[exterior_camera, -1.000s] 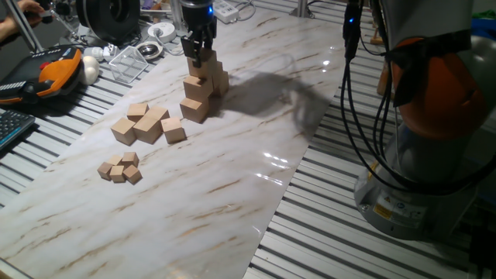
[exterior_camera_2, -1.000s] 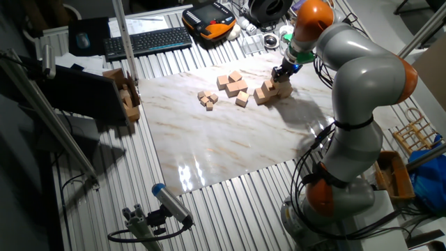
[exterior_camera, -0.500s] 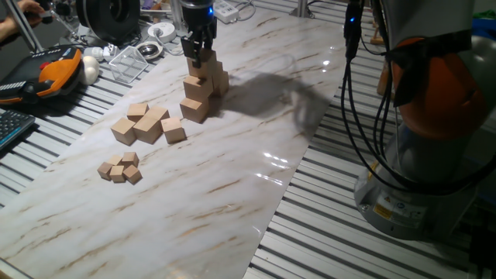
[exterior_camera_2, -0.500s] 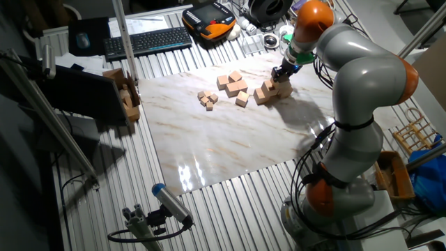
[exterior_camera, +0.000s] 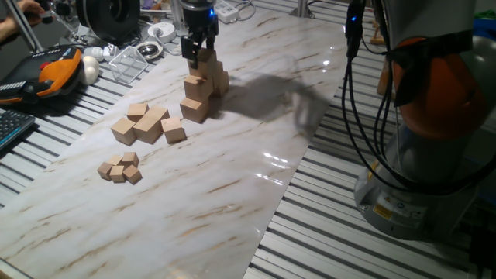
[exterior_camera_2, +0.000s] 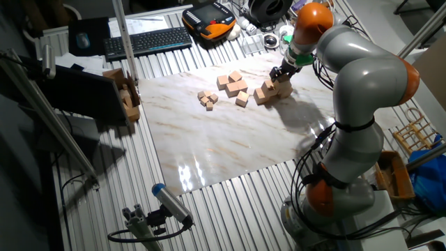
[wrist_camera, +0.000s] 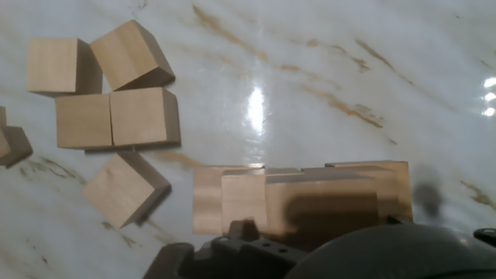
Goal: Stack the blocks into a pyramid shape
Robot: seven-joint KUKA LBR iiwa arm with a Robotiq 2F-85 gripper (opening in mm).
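Observation:
The large plain wooden blocks stand as a stepped pile (exterior_camera: 198, 99) at the far side of the marble board, also in the other fixed view (exterior_camera_2: 268, 91). In the hand view the pile (wrist_camera: 341, 194) shows from above, along the bottom edge. My gripper (exterior_camera: 200, 56) (exterior_camera_2: 281, 72) hangs straight over the pile. Its fingers straddle the top block (exterior_camera: 205, 59) and look wide open. The fingertips are out of the hand view.
Medium wooden cubes (exterior_camera: 147, 124) (wrist_camera: 116, 116) lie loose left of the pile. Tiny cubes (exterior_camera: 120, 168) lie nearer the front. An orange pendant (exterior_camera: 54, 70), a clear box (exterior_camera: 128, 62) and a keyboard (exterior_camera_2: 146, 42) sit beyond the board. The robot base (exterior_camera: 426, 155) and cables stand at right.
My gripper has stayed at the top of the pile and its fingers look a little wider. The blocks have not moved.

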